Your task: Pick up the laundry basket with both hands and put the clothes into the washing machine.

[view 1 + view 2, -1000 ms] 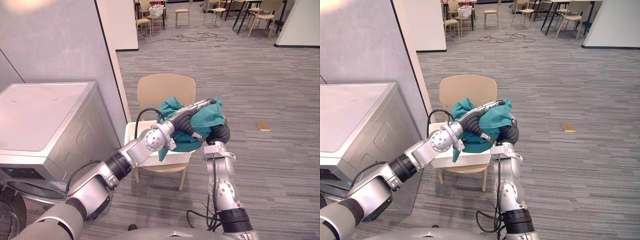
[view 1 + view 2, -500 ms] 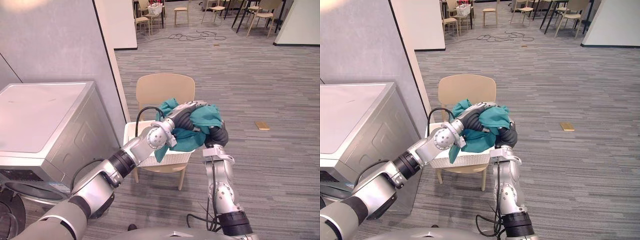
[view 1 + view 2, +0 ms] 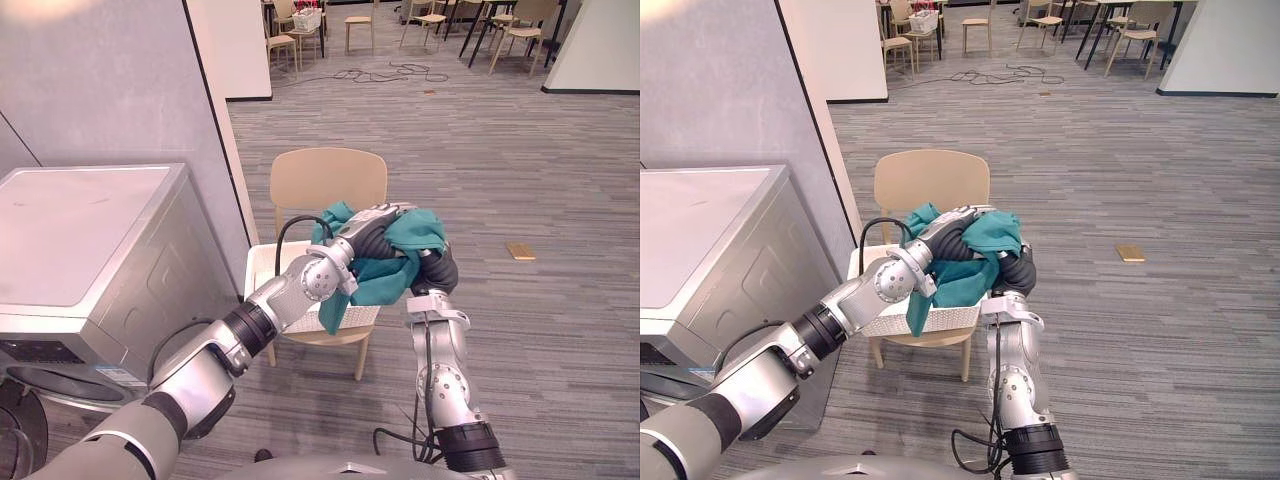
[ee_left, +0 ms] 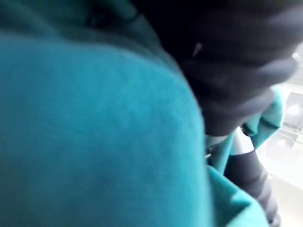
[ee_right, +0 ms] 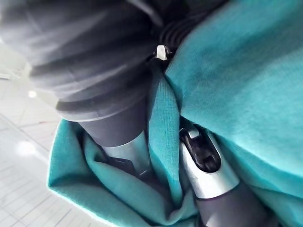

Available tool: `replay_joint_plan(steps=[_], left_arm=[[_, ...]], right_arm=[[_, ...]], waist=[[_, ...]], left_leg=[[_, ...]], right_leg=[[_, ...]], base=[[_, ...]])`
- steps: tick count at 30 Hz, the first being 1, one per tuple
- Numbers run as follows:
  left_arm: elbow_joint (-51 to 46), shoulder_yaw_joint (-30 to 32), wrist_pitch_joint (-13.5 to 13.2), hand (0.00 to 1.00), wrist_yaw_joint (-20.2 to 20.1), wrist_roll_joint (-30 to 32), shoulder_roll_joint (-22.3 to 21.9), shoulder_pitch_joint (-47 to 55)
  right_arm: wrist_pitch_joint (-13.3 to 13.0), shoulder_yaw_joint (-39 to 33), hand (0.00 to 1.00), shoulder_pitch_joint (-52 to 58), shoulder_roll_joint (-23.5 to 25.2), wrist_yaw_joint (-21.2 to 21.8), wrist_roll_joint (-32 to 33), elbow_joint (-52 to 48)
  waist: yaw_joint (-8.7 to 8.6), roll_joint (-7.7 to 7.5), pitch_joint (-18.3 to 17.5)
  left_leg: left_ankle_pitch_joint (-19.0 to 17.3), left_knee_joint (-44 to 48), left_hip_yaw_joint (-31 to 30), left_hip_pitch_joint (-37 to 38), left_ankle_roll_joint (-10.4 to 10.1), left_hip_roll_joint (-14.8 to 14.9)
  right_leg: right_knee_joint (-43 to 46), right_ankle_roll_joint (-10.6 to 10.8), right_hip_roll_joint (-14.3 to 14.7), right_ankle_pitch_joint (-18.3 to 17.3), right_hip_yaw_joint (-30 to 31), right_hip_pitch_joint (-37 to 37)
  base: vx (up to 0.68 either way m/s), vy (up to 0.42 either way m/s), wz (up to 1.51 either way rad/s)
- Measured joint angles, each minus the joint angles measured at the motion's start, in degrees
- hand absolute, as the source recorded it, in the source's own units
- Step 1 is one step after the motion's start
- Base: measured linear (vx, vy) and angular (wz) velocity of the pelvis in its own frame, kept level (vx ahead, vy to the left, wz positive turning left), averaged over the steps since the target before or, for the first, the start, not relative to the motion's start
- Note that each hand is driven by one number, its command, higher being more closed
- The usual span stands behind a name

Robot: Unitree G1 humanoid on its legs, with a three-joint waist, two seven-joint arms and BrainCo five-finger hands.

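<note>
A teal cloth is bunched up above a white laundry basket, which rests on a beige chair. My left hand reaches across from the left, its fingers bent over the top of the cloth. From below, my right hand is wrapped in the cloth's right side. In the right wrist view, a silver finger is buried in the cloth's folds. A loose end of the cloth hangs over the basket's front. The grey washing machine stands to the left of the chair.
A grey wall panel rises behind the washing machine, close to the chair's left side. A small brown object lies on the carpet to the right. Chairs and tables stand far at the back.
My left hand's fingers have curled over the cloth. The bundle has sunk a little toward the basket, and a cloth end now hangs lower in front.
</note>
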Motion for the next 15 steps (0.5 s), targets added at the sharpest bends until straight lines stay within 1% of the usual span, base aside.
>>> replay_joint_plan(steps=[8,11,15], left_arm=[[0.85,0.8,-0.09,1.0,0.06,0.4,-0.47,0.01],[0.51,1.0,-1.12,1.0,-0.15,0.41,-0.49,0.08],[-2.1,2.21,-1.83,1.0,-0.75,0.46,-0.48,0.56]], right_arm=[[0.02,-0.31,0.0,0.14,-0.21,0.02,0.44,-0.09],[1.09,-1.11,0.0,2.94,-0.13,0.04,0.37,-4.03],[1.2,-1.88,0.0,5.97,0.03,0.59,0.29,-8.75]], waist=[[-0.13,-0.01,0.0],[0.08,-0.03,0.02],[0.01,-0.06,0.03]], left_leg=[[-0.09,0.03,0.52,0.07,-0.01,0.05],[0.19,0.04,0.62,0.07,0.37,-0.04],[0.18,0.04,1.13,0.02,0.39,-0.11]], right_leg=[[-0.03,-0.04,0.07,0.1,0.65,-0.25],[-0.03,0.05,0.08,0.14,0.71,-0.3],[0.07,0.17,0.06,0.2,1.23,-0.79]], base=[[0.0,0.0,-0.03],[0.0,0.0,0.0],[0.0,0.011,-0.05]])
